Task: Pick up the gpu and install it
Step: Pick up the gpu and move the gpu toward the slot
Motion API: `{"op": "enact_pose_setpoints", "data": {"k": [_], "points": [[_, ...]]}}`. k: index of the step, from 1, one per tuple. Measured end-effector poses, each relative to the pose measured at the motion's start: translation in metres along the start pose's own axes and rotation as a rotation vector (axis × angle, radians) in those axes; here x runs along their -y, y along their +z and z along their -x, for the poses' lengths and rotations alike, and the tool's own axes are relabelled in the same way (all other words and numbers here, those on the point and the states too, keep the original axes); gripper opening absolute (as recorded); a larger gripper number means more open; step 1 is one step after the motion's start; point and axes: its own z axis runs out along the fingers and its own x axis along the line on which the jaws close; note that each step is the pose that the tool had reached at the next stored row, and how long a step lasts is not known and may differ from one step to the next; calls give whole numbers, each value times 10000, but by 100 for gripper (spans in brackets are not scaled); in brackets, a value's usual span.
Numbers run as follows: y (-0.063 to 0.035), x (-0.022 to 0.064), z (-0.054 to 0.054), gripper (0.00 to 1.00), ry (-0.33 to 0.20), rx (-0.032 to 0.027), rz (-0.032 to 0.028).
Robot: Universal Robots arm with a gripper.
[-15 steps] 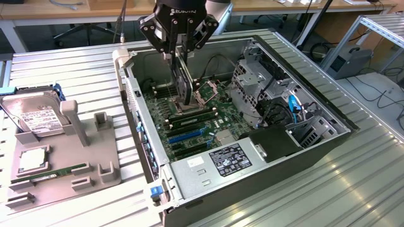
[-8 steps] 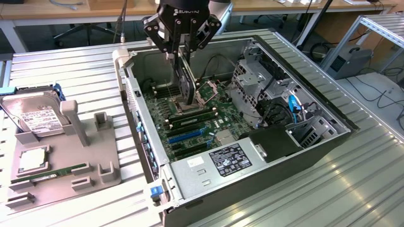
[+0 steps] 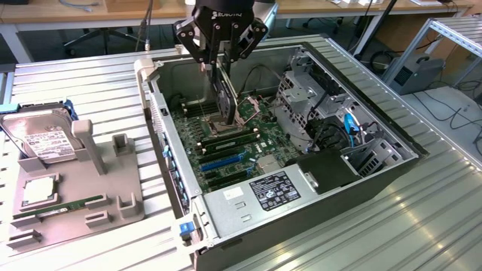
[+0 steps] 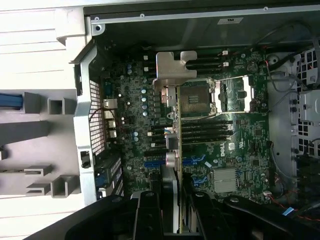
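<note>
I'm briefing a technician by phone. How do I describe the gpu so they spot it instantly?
Find the open computer case on the metal table. Over its green motherboard, the black gripper holds the gpu: a thin dark card on edge with a silvery end bracket, the only board held aloft.

**Workshop with desks and a ribbed metal table**

A ribbed metal table (image 3: 421,226) fills the lower frame, with pale glare on its slats at lower right. Wooden desks (image 3: 75,14) run along the top edge. Under the upper-left one a chair base (image 3: 98,35) stands on dark floor (image 3: 42,42). At upper right an aluminium frame (image 3: 452,34) stands over a grey box (image 3: 416,73), and cables (image 3: 461,116) trail over paler floor at the right edge.
</note>
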Motion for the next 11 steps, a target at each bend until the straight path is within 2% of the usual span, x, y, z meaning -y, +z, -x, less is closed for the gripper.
{"op": "enact_pose_setpoints", "data": {"k": [11], "points": [[19,-6,83,27,0,1,-8]]}}
